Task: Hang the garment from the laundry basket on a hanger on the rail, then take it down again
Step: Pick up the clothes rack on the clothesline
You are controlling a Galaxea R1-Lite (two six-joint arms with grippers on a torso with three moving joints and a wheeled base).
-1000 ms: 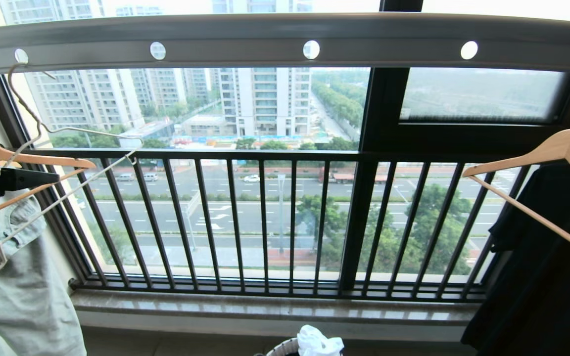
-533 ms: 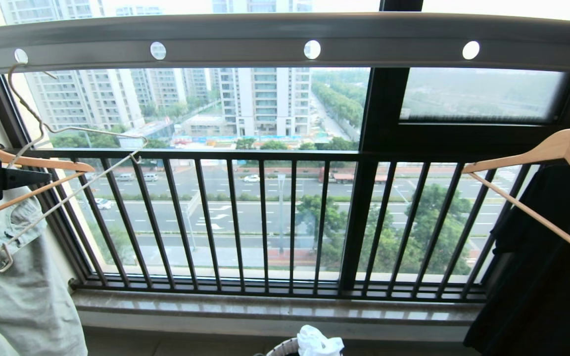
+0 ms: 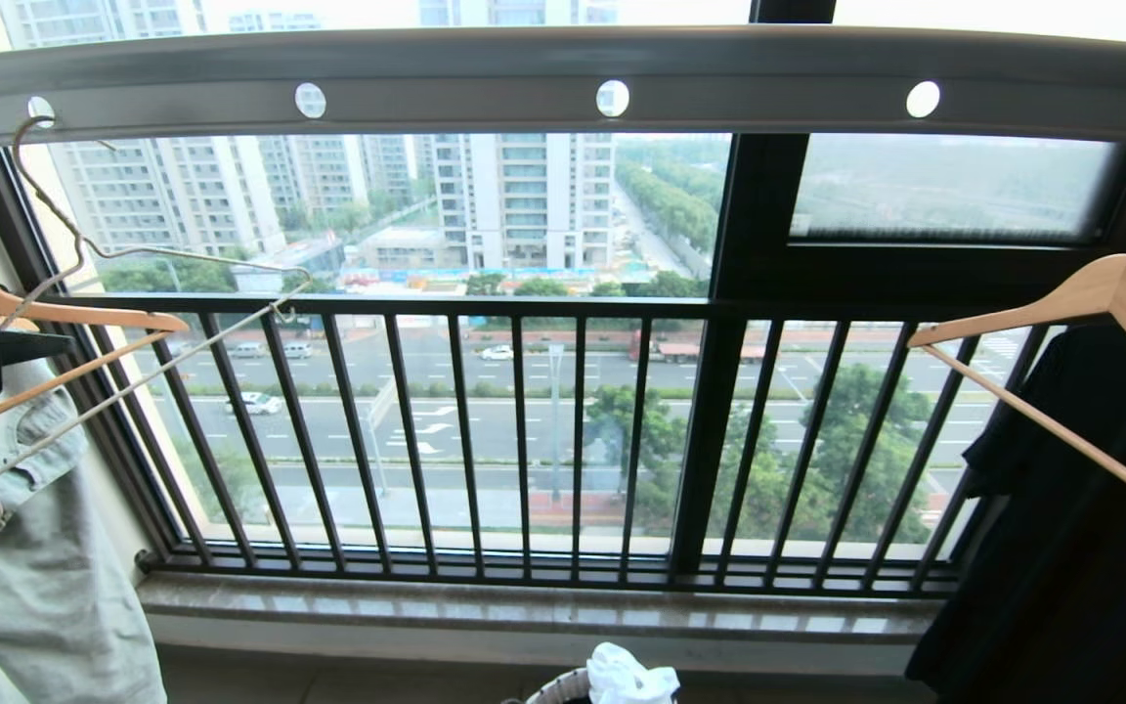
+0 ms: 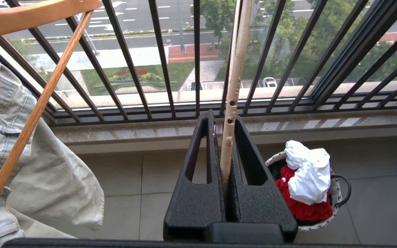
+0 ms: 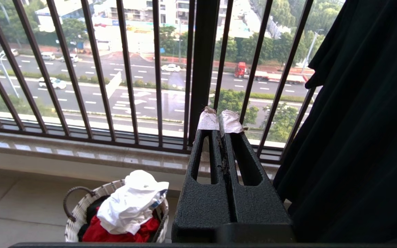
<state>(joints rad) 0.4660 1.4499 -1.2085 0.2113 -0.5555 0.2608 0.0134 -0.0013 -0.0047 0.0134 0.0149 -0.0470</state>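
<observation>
Between left gripper (image 4: 226,120) fingers: hanger (image 4: 233,93), clamped | below: basket (image 4: 336,193), garment (image 4: 305,175) | right gripper (image 5: 220,120): closed, empty

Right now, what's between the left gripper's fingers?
The thin cream wire hanger: its bar runs up out of the left gripper, which is shut on it. Left wrist view shows it; nothing else sits in there.

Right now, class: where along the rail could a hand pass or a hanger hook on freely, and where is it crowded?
Free: the rail from just right of the wire hanger to the wooden hanger carrying the black shirt. Crowded: the left end, where the left gripper is shut on the wire hanger beside another wooden hanger and pale jeans.
</observation>
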